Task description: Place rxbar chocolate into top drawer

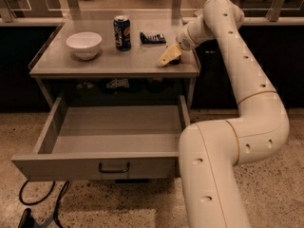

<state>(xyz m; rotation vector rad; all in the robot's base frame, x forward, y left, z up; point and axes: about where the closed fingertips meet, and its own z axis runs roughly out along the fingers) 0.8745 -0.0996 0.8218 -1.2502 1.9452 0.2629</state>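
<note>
We see the wide grey top drawer (61,167) pulled open below a grey metal table (57,63). On the tabletop stand a round white bowl (84,44) and a dark soda can (122,32). Just right of the can lies the rxbar chocolate (153,37), small, flat and dark-wrapped with pale print. Near it, further right, the pale yellow gripper (169,55) hangs low; we cannot tell how wide it stands.

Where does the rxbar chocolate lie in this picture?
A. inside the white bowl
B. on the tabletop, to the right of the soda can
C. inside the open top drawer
B: the rxbar chocolate lies on the tabletop just right of the soda can, while the gripper hangs nearer the front right corner, apart from it.
</note>
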